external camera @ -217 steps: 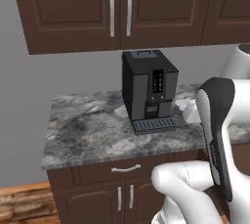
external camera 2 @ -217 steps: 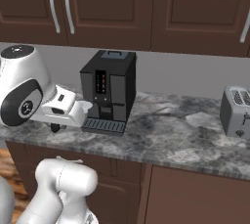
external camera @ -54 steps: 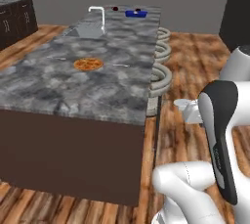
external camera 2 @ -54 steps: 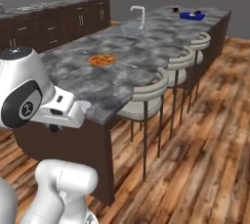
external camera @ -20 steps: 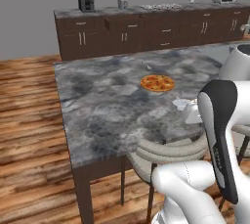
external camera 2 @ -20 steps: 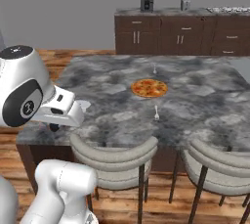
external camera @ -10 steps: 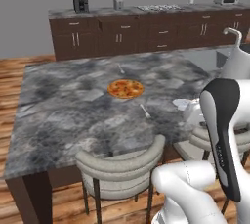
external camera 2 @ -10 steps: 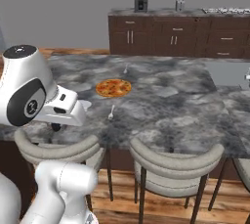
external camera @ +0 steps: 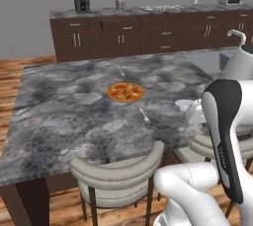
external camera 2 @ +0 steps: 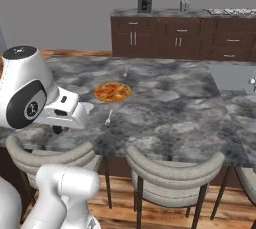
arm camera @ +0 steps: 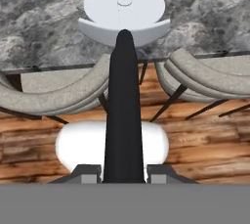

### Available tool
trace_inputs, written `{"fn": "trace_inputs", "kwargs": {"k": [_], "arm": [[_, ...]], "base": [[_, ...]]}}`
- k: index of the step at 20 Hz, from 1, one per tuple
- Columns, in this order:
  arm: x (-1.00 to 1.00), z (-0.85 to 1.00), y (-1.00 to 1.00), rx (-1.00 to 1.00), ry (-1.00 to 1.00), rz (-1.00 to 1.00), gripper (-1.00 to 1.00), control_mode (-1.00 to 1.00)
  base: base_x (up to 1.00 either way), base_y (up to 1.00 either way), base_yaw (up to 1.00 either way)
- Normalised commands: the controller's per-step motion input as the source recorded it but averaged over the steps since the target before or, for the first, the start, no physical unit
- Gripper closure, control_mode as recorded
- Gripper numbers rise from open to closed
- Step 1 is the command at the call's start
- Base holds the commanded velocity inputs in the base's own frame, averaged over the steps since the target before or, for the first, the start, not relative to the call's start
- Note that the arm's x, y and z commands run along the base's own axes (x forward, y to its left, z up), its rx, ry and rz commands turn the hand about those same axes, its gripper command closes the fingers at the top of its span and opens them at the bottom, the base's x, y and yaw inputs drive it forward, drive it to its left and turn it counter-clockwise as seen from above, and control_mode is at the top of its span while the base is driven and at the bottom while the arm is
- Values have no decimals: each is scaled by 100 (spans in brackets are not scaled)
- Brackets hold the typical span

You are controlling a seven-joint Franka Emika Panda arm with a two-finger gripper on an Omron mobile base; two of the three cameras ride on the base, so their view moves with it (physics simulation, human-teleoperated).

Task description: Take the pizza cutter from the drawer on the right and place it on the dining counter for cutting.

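— Counter status?
— Dining counter (external camera: 59, 121) sat right ahead of me, stools (external camera: 118, 168) tucked under its near edge, pizza (external camera: 125, 92) near the middle of the top.
— Cutter?
— Pizza cutter (arm camera: 124, 8) was in my gripper (arm camera: 124, 171), fingers clenched on its dark handle. The white wheel hung just over the counter's near edge, not on the stone yet.
— Step?
— Judged it as the end of the carry, with placement not done. Next move called for reaching forward over the stools, lowering onto bare stone beside the pizza and apart from the thin silver utensil (external camera: 144, 116), then letting go.
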Motion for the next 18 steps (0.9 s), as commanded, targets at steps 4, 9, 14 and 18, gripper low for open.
{"fn": "trace_inputs", "kwargs": {"k": [4, 9, 14, 18], "arm": [[0, 0, 0, 0, 0, 0, 100, 100], [0, 0, 0, 0, 0, 0, 100, 100], [29, 0, 0, 0, 0, 0, 100, -100], [84, 0, 0, 0, 0, 0, 100, -100]], "base": [[23, -65, 14], [27, -73, 18], [8, -17, 3], [0, 0, 0]]}}
